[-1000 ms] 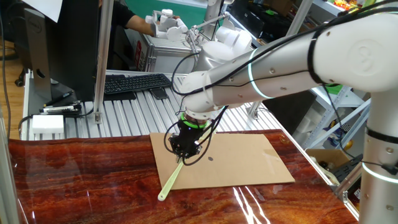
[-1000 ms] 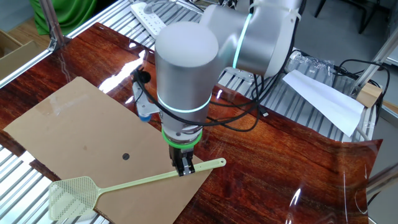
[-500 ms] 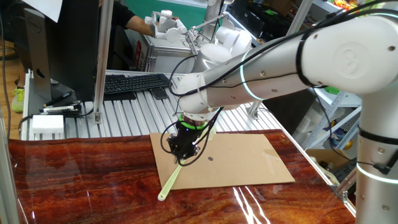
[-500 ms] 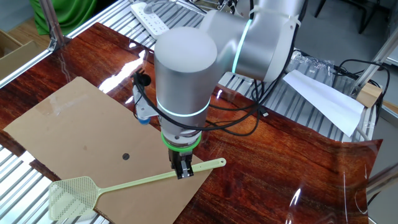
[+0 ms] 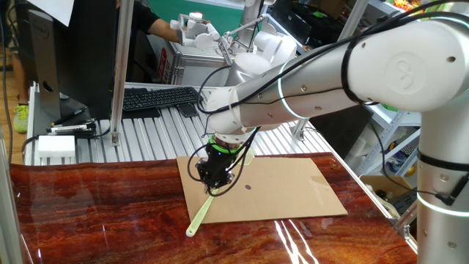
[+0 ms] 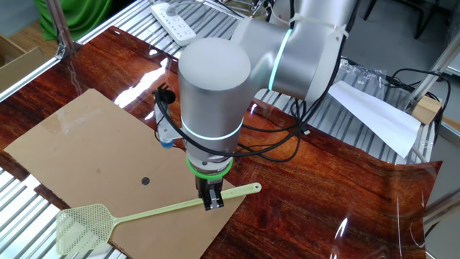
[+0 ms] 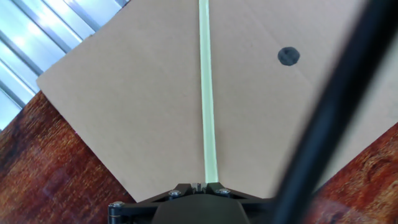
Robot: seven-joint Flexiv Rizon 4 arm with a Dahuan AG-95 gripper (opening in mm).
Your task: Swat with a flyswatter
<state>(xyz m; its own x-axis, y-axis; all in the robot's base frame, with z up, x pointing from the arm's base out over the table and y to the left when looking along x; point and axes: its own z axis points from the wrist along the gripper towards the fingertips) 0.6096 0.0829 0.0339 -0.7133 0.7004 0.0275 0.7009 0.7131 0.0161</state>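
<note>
The pale yellow-green flyswatter (image 6: pixel 154 211) lies flat across the cardboard sheet (image 6: pixel 79 155). Its mesh head (image 6: pixel 83 226) sits at the sheet's edge and its handle end (image 6: pixel 253 188) reaches onto the wood. My gripper (image 6: pixel 210 201) points straight down and is shut above the handle near that end. In both fixed views the gripper (image 5: pixel 215 184) stands over the handle (image 5: pixel 199 214). In the hand view the handle (image 7: pixel 206 93) runs straight away from my fingertips (image 7: pixel 198 185). The head is out of the hand view.
A small dark spot (image 6: pixel 145 180) marks the cardboard beside the handle; it also shows in the hand view (image 7: pixel 288 56). A black cable (image 7: pixel 336 112) crosses the right of the hand view. Metal slats (image 6: pixel 18 183) border the red-brown wooden table (image 6: pixel 302 194). A keyboard (image 5: pixel 157 97) lies behind.
My hand has sunk a little lower toward the handle. The flyswatter has not moved.
</note>
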